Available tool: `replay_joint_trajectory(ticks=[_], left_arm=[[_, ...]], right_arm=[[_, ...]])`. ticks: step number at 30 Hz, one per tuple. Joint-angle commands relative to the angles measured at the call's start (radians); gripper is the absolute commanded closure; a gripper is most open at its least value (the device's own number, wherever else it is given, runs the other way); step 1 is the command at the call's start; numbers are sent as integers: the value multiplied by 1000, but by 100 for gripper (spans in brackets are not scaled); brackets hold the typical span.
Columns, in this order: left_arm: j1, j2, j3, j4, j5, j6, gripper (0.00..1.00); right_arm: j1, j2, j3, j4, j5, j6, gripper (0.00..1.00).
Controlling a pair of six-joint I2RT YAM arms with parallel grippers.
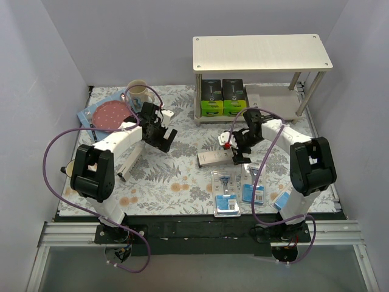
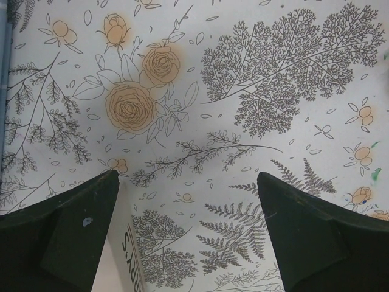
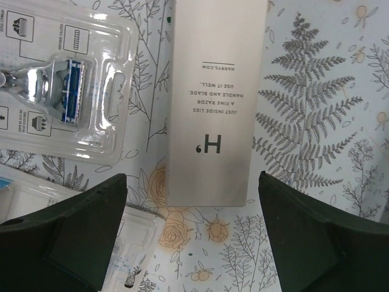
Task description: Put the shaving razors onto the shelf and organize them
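Right gripper [image 3: 191, 243] hangs with its jaws spread wide and nothing between them, just short of the near end of a slim white HARRY'S box [image 3: 209, 103] that lies flat on the cloth near the table's middle. Left gripper [image 2: 188, 243] is just as wide apart and just as empty, poised over bare cloth, with the edge of a second white box [image 2: 121, 267] showing beside its left finger (only a few letters of the print can be read there).

Several blue-carded blister packs [image 1: 226, 194] crowd the right gripper on the near right of the table. The nearest blister pack [image 3: 61, 85] lies just beside the white box, a blue-headed razor visible through its clear shell. Another pack pokes in under the same gripper's left finger.

Two black-and-lime-green boxes [image 1: 222, 98] stand side by side, touching, on the lower board of the shelf [image 1: 261, 53], which sits at the far right, just beyond the right gripper. At the far left a cream mug [image 1: 138, 91] stands just behind a round pink speckled plate [image 1: 111, 114], and the plate rests on something flat and blue. Both are near the left arm's wrist.

A cloth [image 1: 176, 176] printed with grey ferns and pale orange roses covers the table. Plain pale walls close it in on three sides.
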Motion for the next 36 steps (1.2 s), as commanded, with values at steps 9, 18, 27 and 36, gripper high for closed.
replay_joint_trajectory(ticks=[9,18,27,36], left_arm=[[-2,-116,-17,14,18,-17,2],[0,-190,-75,33,26,-22,2],[0,-175,-46,54,46,-34,2],[0,-170,-41,65,55,-59,2]], right_arm=[[99,137,92,39,24,90,15],[105,161,125,-8,82,160,28],[-42,-42,152,97,71,616,37],[-442,-204,97,382,225,1180,38]])
